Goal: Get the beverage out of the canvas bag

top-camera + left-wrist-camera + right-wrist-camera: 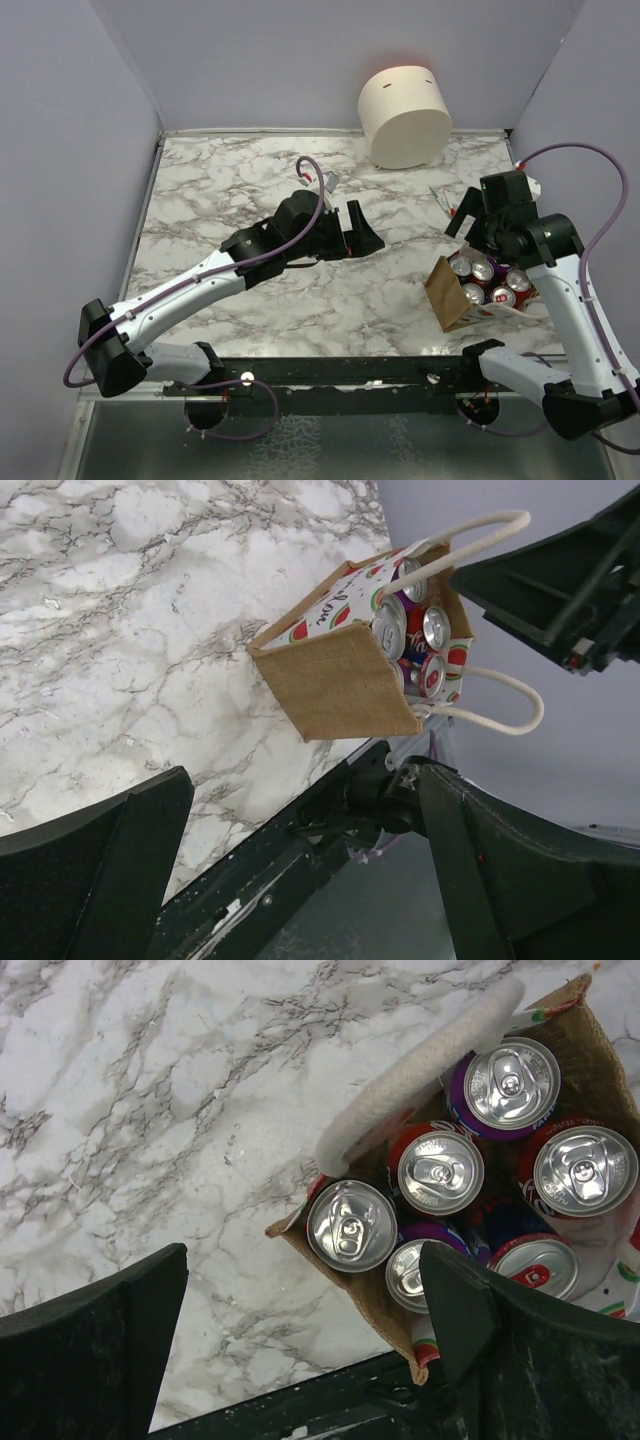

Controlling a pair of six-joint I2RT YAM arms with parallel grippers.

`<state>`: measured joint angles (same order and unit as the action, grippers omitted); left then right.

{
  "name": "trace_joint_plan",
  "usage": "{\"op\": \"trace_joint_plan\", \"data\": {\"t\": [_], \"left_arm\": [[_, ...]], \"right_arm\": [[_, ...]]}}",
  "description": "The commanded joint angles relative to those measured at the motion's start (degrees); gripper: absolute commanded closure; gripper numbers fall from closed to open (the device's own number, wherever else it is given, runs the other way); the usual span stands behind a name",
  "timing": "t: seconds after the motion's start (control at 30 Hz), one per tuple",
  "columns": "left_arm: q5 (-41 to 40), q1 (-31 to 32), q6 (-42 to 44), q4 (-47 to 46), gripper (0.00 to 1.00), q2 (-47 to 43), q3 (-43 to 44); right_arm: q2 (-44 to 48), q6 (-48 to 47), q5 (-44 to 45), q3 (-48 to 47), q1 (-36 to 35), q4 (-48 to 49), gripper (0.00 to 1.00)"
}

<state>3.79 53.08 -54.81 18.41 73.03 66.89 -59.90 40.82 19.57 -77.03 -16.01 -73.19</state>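
cans (440,1172) of drink stand upright, packed close together inside the canvas bag (450,300), which sits open-topped near the front right edge of the marble table (230,180). one white rope handle (410,1070) arches over the bag's rim. the right gripper (305,1280) hangs just above the bag, its jaws spread wide and holding nothing. the left gripper (362,232) hovers over mid-table, well apart from the bag, likewise wide open and empty. a large cream cylinder (405,115) rests at the far edge.
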Motion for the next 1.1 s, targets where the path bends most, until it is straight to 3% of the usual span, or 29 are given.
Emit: {"op": "trace_joint_plan", "data": {"t": [0.0,0.2,0.4,0.6,0.7,0.87,1.07], "left_arm": [[-3.7,0.5,-0.5,2.7,0.01,-4.3,1.8],[-6.8,0.4,0.0,6.7,0.01,-7.7,1.9],[-8.0,0.4,2.5,9.5,0.01,-5.4,5.9],[-6.5,0.5,3.3,9.6,0.01,-3.2,8.1],[-6.6,0.5,3.5,9.8,0.01,-3.5,8.1],[-6.5,0.5,4.4,10.9,0.01,-2.9,9.4],[-6.2,0.4,4.4,10.7,0.01,-2.7,10.0]], "right_arm": [[-0.6,2.8,4.8,2.7,0.5,7.3,0.01],[-1.0,1.5,10.6,6.2,0.5,13.0,0.01],[-2.2,-2.7,13.0,7.7,0.5,19.0,0.00],[-4.8,-6.6,13.4,8.2,0.5,22.8,0.10],[-5.4,-7.2,12.9,8.4,0.5,23.8,0.27],[-5.8,-9.1,10.6,9.2,0.5,25.8,0.35],[-4.7,-16.1,-1.4,8.7,0.5,27.6,0.72]]}}
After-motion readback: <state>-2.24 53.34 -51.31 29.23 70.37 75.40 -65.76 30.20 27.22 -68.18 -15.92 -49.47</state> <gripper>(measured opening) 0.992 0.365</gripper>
